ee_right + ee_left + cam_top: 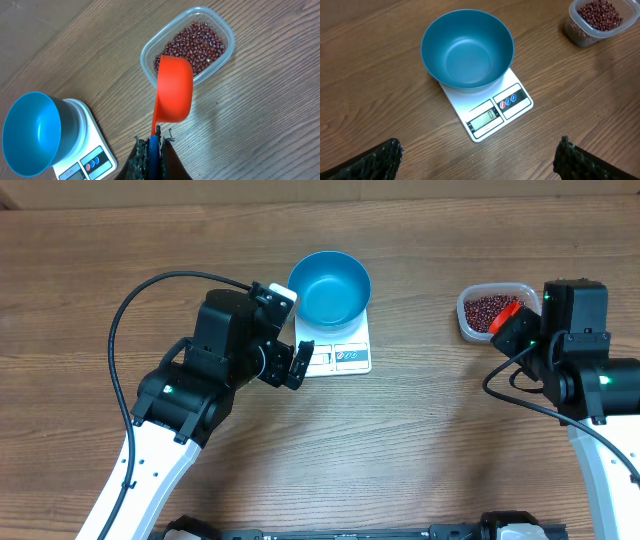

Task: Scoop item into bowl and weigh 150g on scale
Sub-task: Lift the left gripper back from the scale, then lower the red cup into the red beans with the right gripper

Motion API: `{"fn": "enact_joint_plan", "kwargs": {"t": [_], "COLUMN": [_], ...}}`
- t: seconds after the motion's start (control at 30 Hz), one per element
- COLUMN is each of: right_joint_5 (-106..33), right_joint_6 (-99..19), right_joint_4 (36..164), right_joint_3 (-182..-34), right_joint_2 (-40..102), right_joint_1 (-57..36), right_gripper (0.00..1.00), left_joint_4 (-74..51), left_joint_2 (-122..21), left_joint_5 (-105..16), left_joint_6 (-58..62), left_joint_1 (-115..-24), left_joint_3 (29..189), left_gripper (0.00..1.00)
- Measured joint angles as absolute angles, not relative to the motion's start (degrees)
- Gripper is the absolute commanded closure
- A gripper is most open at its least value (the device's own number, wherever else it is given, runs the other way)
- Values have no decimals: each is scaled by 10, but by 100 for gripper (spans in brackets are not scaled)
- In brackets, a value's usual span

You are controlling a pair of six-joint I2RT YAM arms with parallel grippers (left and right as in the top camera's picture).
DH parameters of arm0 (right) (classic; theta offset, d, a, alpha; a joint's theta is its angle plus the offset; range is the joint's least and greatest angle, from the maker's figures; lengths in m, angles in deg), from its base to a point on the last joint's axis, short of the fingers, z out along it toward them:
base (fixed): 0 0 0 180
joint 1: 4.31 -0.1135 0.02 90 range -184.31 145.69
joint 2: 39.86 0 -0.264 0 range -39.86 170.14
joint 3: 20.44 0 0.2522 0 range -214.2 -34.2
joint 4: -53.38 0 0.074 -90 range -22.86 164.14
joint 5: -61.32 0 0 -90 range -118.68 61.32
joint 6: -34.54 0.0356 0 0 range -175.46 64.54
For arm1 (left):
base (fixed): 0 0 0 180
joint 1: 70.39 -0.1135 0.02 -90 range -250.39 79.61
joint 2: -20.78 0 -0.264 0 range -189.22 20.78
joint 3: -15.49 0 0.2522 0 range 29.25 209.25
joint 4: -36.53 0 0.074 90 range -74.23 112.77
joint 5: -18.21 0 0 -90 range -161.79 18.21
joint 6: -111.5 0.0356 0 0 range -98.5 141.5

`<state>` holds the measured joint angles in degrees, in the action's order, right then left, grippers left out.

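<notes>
The blue bowl point(330, 287) stands empty on the white scale point(345, 358). In the left wrist view, bowl point(467, 50) and scale point(495, 112) lie just ahead of my left gripper point(479, 145), which is open with only bare table between its fingers. In the overhead view that left gripper point(297, 365) sits beside the scale's left edge. The beans point(192, 44) fill a clear tub point(227, 30) at the right. My right gripper point(154, 142) is shut on the blue handle of a red scoop point(175, 90), whose cup hangs over the tub's near rim; no beans show on it.
The tub of beans point(490, 308) stands about a hand's width right of the scale on the wooden table point(420, 430). A black cable point(130, 310) loops off the left arm, and another trails from the right arm.
</notes>
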<state>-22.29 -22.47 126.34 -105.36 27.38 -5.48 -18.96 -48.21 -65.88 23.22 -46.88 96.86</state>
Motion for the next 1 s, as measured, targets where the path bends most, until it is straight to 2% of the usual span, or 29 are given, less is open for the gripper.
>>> {"fn": "enact_joint_plan", "kwargs": {"t": [0.3,0.67,1.0], "right_joint_5": [-220,-142,-100], "right_joint_6": [-237,-305,-363], "right_joint_4": [1267,1274,1197], "right_joint_3": [-1054,-1054,-1054], "right_joint_2": [274,288,357], "right_joint_1": [-55,-55,-55], "right_gripper": [96,96,96], "left_joint_4": [-192,-192,-192], "left_joint_2": [-482,-482,-482], "left_joint_5": [-657,-657,-657], "left_joint_6": [232,232,232], "left_joint_1": [-469,-469,-469], "left_joint_3": [969,969,969], "left_gripper": [0,0,0]}}
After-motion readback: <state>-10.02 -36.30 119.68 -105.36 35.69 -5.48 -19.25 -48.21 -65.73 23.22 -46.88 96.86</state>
